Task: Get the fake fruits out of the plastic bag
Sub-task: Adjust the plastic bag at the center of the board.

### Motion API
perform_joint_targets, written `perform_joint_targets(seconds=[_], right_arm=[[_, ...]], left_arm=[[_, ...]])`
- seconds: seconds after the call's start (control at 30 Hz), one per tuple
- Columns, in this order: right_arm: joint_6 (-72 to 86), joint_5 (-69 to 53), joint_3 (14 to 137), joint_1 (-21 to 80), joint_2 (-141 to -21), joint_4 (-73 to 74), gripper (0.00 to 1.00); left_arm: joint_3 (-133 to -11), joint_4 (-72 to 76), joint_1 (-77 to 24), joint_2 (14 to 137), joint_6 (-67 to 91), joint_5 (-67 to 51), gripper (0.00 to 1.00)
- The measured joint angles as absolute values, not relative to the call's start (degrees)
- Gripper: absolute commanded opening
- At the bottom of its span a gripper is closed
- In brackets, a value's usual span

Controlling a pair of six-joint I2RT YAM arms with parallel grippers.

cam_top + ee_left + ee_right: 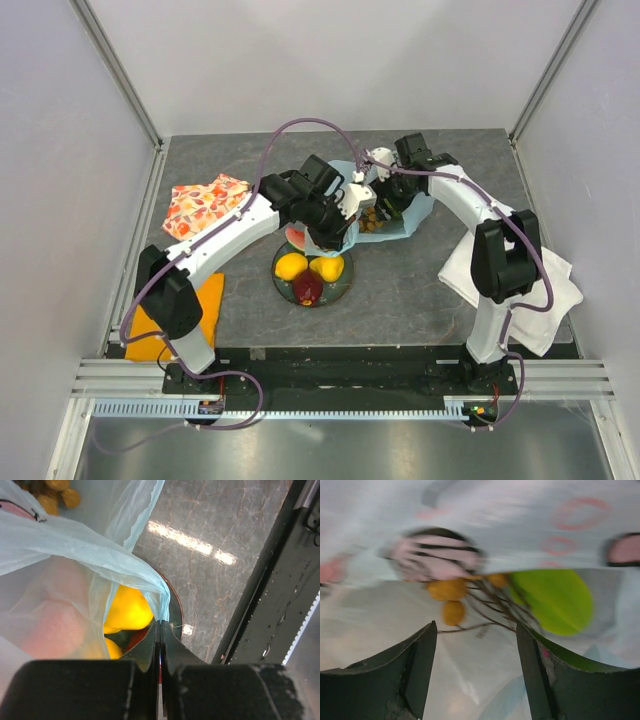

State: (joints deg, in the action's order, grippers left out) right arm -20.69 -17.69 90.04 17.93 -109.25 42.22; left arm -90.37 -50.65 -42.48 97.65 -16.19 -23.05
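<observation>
Though well past halfway, not finished yet. Counts four fruits out on the dark plate (330,296) in the middle of the surface (400,290): two lemons (291,265), dark red fruit (308,288), watermelon slice (294,237) at the far rim. Leaves the brownish grape bunch (449,592) and green piece (552,600) side by side inside the plastic bag (60,545), just beyond the plate. Holds the left claw (160,630) shut, apparently pinching the bag's thin edge above the plate. Has the right claw (476,627) open at the bag's mouth, gripping nothing, grapes just ahead. Looks thin, translucent, pale blue, crumpled, printed with pink figures.
</observation>
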Motion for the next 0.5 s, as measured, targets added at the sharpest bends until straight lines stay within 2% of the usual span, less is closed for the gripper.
perform_joint_targets(seconds=[0.33, 0.43, 0.5], right_arm=[[-18.9, -7.8, 93.3, 10.8, -113.5, 39.6, 0.79], [-18.7, -7.4, 94.3, 11.3, -116.2, 38.3, 0.82], [-18.8, -7.2, 95.1, 11.5, -118.2, 37.7, 0.89]], left_arm=[[-100.3, -49.1, -42.5, 98.8, -16.1, -22.6, 0.02], [-101.7, -48.9, -42.5, 99.9, -16.1, -22.7, 0.02], [-101.8, -48.8, -42.5, 100.7, -16.1, -22.7, 0.02]])
